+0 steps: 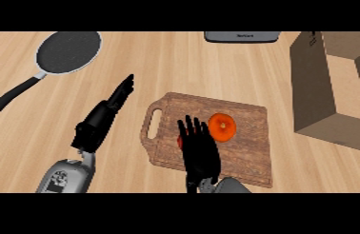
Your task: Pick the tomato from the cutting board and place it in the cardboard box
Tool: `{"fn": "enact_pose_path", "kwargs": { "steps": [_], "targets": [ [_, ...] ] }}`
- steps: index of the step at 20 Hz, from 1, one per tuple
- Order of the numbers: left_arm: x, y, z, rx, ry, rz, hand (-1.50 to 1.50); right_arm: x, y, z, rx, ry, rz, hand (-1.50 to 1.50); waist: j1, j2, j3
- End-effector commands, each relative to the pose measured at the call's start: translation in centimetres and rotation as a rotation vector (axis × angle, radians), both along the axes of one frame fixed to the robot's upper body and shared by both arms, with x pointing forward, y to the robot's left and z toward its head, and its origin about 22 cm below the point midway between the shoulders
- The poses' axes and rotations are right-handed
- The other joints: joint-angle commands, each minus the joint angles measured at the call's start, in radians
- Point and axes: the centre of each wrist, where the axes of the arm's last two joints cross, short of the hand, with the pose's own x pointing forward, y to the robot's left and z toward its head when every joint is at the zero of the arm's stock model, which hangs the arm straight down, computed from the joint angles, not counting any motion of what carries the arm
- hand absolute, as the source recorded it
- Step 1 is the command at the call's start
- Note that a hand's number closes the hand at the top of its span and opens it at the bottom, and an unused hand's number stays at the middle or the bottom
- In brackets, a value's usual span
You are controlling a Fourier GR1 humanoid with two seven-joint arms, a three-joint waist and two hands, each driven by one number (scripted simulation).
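An orange-red tomato (222, 126) lies on the brown wooden cutting board (243, 152), near the board's middle. My right hand (198, 150) hovers over the board just left of the tomato and a little nearer to me. Its fingers are straight and point away from me, holding nothing. A small red patch (180, 141) peeks out at that hand's left edge; what it belongs to is hidden. The cardboard box (320, 85) stands open at the far right. My left hand (105, 116) rests open left of the board, fingers pointing up and right.
A dark frying pan (68, 52) with a black handle lies at the upper left. A grey appliance (241, 36) sits at the counter's far edge. Bare wooden counter lies between the board and the box.
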Motion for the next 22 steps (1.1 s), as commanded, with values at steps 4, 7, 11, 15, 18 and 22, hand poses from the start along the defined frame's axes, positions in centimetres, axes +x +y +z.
{"fn": "enact_pose_path", "kwargs": {
  "steps": [4, 7, 11, 15, 18, 22],
  "targets": [
    [-0.8, -1.1, -0.8, -0.001, 0.005, 0.011, 0.00, -0.9, -0.1, -2.0, -0.063, 0.003, -0.003, -1.50, -0.001, 0.001, 0.000],
    [0.8, 2.9, 0.2, 0.000, 0.006, -0.020, 0.00, 1.8, 0.5, -1.4, -0.035, 0.027, -0.006, 1.50, 0.006, 0.003, 0.000],
    [-0.5, 0.0, -0.2, -0.007, 0.001, -0.019, 0.00, 0.9, 0.7, -0.8, -0.069, -0.016, 0.038, 1.50, 0.002, 0.002, 0.000],
    [0.8, -0.3, -1.7, -0.012, 0.010, -0.020, 0.00, 1.4, 0.0, -2.3, -0.062, -0.085, 0.059, 1.50, -0.001, 0.003, 0.000],
    [0.2, 1.1, -0.6, 0.009, 0.007, 0.004, 0.00, 1.2, -7.3, -1.5, -0.080, -0.088, 0.421, 1.50, -0.012, -0.004, 0.003],
    [0.5, 0.3, -0.4, -0.010, 0.003, -0.017, 0.00, 0.6, -7.4, -0.6, -0.077, -0.105, 0.722, 1.50, 0.024, 0.001, 0.009]
  ]
}}
